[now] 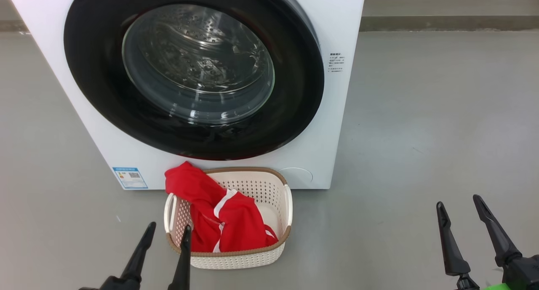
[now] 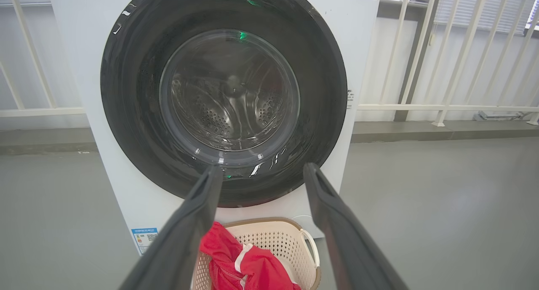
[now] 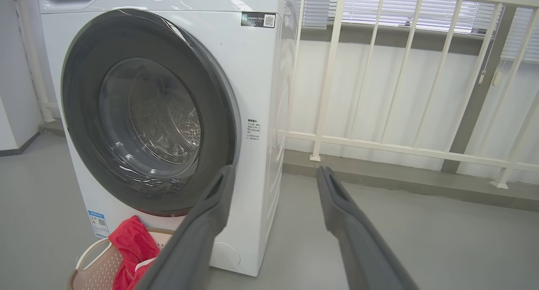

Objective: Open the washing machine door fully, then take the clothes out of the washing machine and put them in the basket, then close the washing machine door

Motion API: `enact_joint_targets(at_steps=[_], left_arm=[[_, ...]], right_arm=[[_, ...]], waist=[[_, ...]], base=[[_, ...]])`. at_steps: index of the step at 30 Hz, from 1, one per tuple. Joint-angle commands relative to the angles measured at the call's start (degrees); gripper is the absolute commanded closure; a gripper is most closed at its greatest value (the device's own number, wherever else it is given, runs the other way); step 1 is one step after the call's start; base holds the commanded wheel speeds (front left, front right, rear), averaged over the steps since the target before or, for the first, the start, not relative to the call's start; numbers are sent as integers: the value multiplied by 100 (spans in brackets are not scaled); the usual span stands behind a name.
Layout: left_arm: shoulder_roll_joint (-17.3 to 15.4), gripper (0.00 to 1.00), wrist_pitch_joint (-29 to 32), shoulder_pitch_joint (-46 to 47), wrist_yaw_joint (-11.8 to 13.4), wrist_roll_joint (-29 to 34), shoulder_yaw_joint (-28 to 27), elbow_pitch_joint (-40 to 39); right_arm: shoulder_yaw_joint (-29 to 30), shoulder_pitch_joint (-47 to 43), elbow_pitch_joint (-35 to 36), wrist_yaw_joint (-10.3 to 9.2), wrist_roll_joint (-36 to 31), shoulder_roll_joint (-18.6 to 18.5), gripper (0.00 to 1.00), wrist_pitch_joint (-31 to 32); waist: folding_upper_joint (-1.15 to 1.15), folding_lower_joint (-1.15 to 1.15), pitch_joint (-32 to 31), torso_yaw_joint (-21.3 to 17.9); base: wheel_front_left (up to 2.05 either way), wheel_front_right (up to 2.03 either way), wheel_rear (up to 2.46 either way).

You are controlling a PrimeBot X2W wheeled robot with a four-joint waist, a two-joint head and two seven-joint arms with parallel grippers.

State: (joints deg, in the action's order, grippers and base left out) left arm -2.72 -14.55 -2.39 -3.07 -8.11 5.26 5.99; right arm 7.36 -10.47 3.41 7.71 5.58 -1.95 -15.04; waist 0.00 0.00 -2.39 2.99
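Note:
The washing machine (image 1: 337,126) (image 2: 105,184) (image 3: 257,71) stands white and boxy before me. Its door (image 1: 97,71) (image 2: 130,113) (image 3: 84,113), black-rimmed with a clear glass bowl, lies shut against the front. Red clothes (image 1: 227,222) (image 2: 248,269) (image 3: 130,248) with white stripes lie in the cream basket (image 1: 269,189) (image 2: 282,243) (image 3: 92,269) on the floor below the door, one fold draped over its back left rim. My left gripper (image 1: 167,230) (image 2: 261,170) is open, just in front of the basket's near left corner. My right gripper (image 1: 459,200) (image 3: 276,172) is open over bare floor to the right.
Grey floor (image 1: 442,113) stretches to the right of the machine. A white railing (image 3: 400,147) with a low ledge runs behind and beside the machine. A blue label (image 1: 130,177) sits at the machine's lower left corner.

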Motion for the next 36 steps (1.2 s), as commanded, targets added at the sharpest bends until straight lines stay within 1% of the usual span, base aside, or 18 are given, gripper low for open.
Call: enact_joint_targets(at_steps=[1, 7, 8, 12, 14, 18, 23, 36], left_arm=[[-30, 0, -45, 151, -26, 38, -177, -124], [-52, 0, -45, 131, -46, 165, -167, -167], [-3, 100, 2, -2, -9, 111, 21, 11], [18, 100, 55, -24, -4, 63, 46, 295], [18, 100, 91, -3, -11, -72, 22, 312], [17, 100, 160, 19, -25, -345, -20, 321], [15, 100, 240, 51, -43, -686, -67, 341], [12, 100, 451, 145, -89, -1570, -191, 394]], right_arm=[[-85, 118, 134, -22, 41, -93, 0, 4], [-92, 73, 15, -22, 3, -93, 0, 4], [-3, 1, -137, 1, 1, 4, 100, -2], [-66, 4, -435, 1, 38, 75, 100, 8], [-67, 31, -457, 1, 178, 72, 100, 42], [-68, 79, -491, 0, 458, 67, 100, 112], [-69, 146, -546, -1, 804, 60, 100, 198], [-69, 324, -686, -3, 1701, 43, 100, 423]], waist=[[0, 0, 3, 7], [0, 0, -5, 55], [0, 0, -3, 53], [0, 0, -3, 52], [0, 1, 0, 47], [0, 13, -2, 35], [0, 1, 18, 20], [0, 0, 47, -16]], base=[[0, 0, 0], [0, 0, 0], [0, 0, 0], [0, 0, 0], [0, 0, 0], [0, 0, 0], [0, 0, 0], [0, 0, 0]])
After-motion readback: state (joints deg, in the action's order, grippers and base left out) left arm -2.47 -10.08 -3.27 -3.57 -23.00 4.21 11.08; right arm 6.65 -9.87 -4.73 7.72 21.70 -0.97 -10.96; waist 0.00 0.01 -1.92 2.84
